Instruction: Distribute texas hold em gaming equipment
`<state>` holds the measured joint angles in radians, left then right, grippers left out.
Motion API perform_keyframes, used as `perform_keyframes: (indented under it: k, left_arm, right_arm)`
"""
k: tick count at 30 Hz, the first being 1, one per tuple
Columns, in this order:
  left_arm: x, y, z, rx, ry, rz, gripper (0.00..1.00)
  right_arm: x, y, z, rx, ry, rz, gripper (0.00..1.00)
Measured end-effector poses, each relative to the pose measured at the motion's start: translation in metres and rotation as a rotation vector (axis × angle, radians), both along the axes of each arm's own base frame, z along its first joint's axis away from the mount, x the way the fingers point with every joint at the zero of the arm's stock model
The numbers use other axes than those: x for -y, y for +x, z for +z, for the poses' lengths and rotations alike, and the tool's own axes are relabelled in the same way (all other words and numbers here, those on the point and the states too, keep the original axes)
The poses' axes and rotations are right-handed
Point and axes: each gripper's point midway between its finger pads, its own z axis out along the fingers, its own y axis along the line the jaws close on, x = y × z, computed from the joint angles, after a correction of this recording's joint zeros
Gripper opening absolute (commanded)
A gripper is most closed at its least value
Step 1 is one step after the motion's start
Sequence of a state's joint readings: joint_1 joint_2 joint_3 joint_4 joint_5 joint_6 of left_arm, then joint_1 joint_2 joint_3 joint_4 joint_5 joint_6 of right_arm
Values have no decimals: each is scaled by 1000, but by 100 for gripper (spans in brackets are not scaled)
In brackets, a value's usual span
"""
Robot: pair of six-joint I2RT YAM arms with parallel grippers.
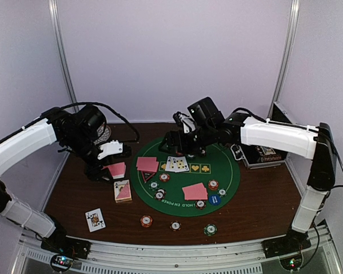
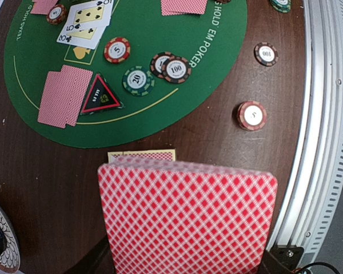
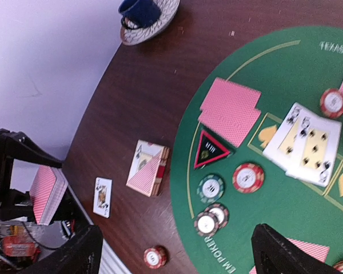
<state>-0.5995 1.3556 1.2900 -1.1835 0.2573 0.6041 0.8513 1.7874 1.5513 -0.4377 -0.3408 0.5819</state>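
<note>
**Pink-red cards clamped in my left pincer, my right pincer gaping over the felt**

From above, my left pincer (image 1: 110, 169) is closed on a stack of pink-red diamond-backed playing cards (image 1: 117, 169). It holds them over the dark brown wooden table (image 1: 263, 200), just off the left edge of the round green felt poker mat (image 1: 228, 174). My right pincer (image 1: 177, 144) hovers over the mat's far side. Face-up white cards (image 1: 176, 164) lie at the mat's centre, with a face-down pair (image 1: 147, 164) to their left and another face-down pair (image 1: 194, 192) nearer me. Three striped round chips (image 1: 175, 226) sit on bare wood near my bases.

In my left wrist view, the gripped stack fills the lower frame. Beyond it, a red-edged black triangle marker (image 2: 101, 96) lies on the mat against a face-down pair. A green striped chip (image 2: 138, 80) lies just beside the marker.

In my right wrist view, my fingers (image 3: 83, 254) stand wide apart with nothing between them. A boxed deck (image 3: 148, 168) rests on the wood beside the mat, with a single face-up card (image 3: 103, 197) near it. A dark blue cup on a patterned plate (image 3: 143, 14) sits at the far edge.
</note>
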Motion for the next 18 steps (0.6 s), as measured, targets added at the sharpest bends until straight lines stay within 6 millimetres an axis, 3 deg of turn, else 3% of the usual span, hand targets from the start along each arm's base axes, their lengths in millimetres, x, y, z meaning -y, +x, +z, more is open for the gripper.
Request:
perform_keyframes:
  k: [4,12,18]
  left_arm:
    - [-1,1,0,6,6,3,22]
    - [-1,3,0,12,10,5,22]
    - [-2,3,0,16,11,7,22]
  right_arm:
    - [-12,-26,-20,-197,71,18,97]
    - [-61,-73,-7,-363,218,106,99]
    - [-94,-96,-19,-460,271,154,99]
